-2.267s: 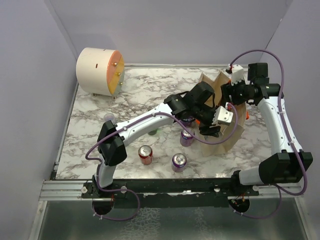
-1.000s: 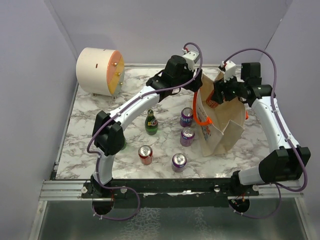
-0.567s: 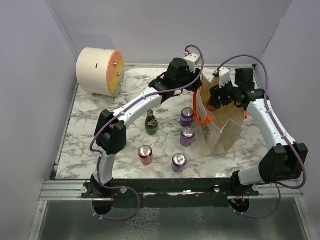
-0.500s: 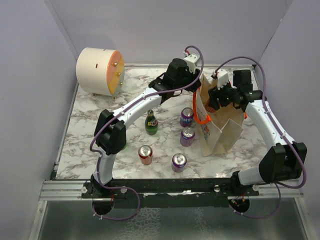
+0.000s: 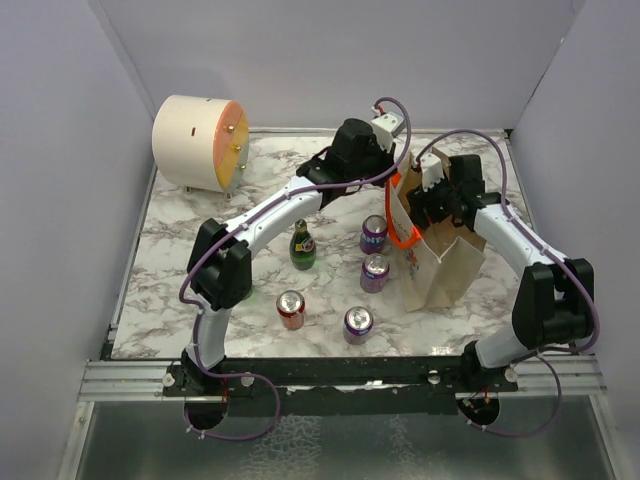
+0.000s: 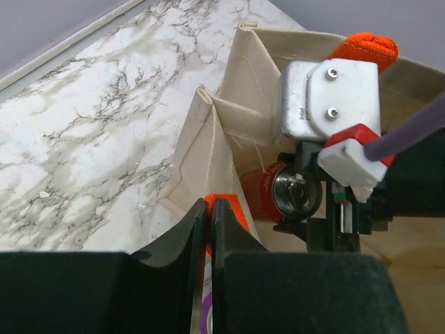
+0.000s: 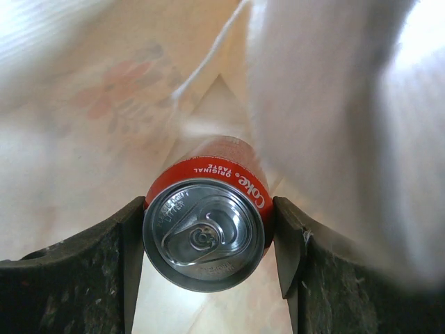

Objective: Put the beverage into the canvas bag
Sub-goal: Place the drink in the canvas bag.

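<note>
The canvas bag (image 5: 447, 262) stands upright right of the middle, its mouth open. My left gripper (image 5: 398, 178) (image 6: 210, 206) reaches over from the left and is shut on the bag's near orange handle (image 6: 235, 211). The other handle (image 6: 364, 47) lies over the far rim. My right gripper (image 5: 427, 197) (image 7: 206, 236) is shut on the beverage, a red Coke can (image 7: 205, 233) (image 6: 267, 196), top toward the wrist camera. It hangs inside the bag's mouth, with beige canvas (image 7: 97, 104) all round it. In the top view the can is hidden.
Three purple cans (image 5: 373, 233) (image 5: 375, 272) (image 5: 357, 323), a red can (image 5: 290, 308) and a green bottle (image 5: 302, 245) stand on the marble table (image 5: 200, 230) left of the bag. A cream drum (image 5: 197, 142) lies at the back left. Walls close three sides.
My left gripper has closed on the orange handle at the bag's rim. My right arm has swung left and down, carrying the red can into the bag's mouth.
</note>
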Motion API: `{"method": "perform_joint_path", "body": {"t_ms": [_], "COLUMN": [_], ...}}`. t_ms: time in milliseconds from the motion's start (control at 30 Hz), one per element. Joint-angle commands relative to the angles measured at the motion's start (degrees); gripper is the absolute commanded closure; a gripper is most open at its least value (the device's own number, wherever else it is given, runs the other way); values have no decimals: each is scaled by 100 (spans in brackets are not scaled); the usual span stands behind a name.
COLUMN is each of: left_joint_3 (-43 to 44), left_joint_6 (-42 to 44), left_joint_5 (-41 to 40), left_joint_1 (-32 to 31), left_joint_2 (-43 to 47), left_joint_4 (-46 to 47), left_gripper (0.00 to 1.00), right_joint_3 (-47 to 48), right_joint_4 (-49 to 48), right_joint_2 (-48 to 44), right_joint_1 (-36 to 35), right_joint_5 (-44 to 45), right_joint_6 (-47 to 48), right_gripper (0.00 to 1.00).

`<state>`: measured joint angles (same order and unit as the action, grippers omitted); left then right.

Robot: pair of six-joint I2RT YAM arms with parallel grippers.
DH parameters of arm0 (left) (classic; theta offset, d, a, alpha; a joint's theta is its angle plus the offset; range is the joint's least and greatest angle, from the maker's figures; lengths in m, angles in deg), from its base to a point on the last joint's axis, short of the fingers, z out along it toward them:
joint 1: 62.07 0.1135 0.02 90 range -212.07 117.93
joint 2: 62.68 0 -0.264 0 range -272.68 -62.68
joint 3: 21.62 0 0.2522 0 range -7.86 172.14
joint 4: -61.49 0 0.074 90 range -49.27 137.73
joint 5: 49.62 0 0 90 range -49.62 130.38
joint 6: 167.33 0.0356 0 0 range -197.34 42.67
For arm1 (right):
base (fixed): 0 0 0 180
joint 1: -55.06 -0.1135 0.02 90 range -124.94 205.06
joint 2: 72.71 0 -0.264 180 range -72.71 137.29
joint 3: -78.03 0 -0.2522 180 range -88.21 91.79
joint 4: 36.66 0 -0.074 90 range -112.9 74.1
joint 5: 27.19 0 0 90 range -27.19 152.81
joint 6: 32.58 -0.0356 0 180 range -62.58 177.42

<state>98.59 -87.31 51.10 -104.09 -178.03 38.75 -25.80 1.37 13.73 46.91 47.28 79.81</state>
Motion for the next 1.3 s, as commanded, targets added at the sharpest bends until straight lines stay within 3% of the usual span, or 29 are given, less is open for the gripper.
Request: {"method": "perform_joint_path", "body": {"t_ms": [0,633,967,1267], "left_joint_3": [-188,-643,-608,-112], "left_joint_6": [262,651,745,536], "left_joint_5": [363,497,480,446], "left_joint_1": [-16,-51,-52,-58], "left_joint_2": [230,584,556,209], "left_joint_4": [-173,-554,-575,-445], "left_gripper": [100,100,100,100], "right_joint_3": [61,-11,14,7], "right_joint_4": [-1150,-1860,-1747,-1250], "right_joint_2": [89,480,802,971], "right_joint_1": [-3,19,261,269], "right_joint_5": [432,1550,1245,459], "right_joint_6": [-6,-131,-541,-631], "right_gripper": [96,97,94,78]}}
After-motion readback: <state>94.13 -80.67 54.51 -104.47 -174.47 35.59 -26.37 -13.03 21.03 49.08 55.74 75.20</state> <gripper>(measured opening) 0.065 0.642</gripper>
